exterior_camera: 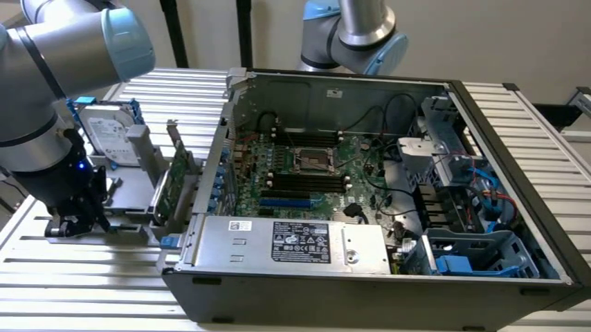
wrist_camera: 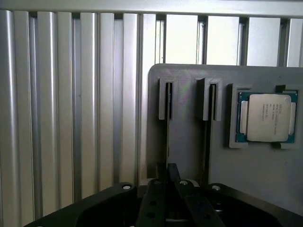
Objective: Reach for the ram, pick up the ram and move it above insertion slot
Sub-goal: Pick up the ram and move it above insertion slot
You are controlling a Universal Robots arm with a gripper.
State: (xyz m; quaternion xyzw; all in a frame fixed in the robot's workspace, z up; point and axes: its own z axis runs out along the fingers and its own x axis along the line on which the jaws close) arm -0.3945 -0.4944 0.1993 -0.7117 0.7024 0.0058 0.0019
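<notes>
The ram [wrist_camera: 168, 137] stands on edge in a slotted grey holder [wrist_camera: 165, 97], so I see it as a thin dark line running down to my gripper [wrist_camera: 167, 171]. The two black fingers have come together on that thin edge. In the exterior view my gripper [exterior_camera: 79, 223] is low over the grey fixture plate [exterior_camera: 129, 190], at the exterior view's left, outside the open computer case. The insertion slot [exterior_camera: 305, 181] is one of several parallel black sockets on the motherboard, far from the gripper.
A second slotted holder [wrist_camera: 210, 97] and a processor chip [wrist_camera: 267, 117] sit on the same plate. A silver hard drive [exterior_camera: 111, 135] and a tall green card [exterior_camera: 180, 178] stand between gripper and case wall [exterior_camera: 214, 166]. A shorter blue slot [exterior_camera: 282, 203] lies near the black sockets.
</notes>
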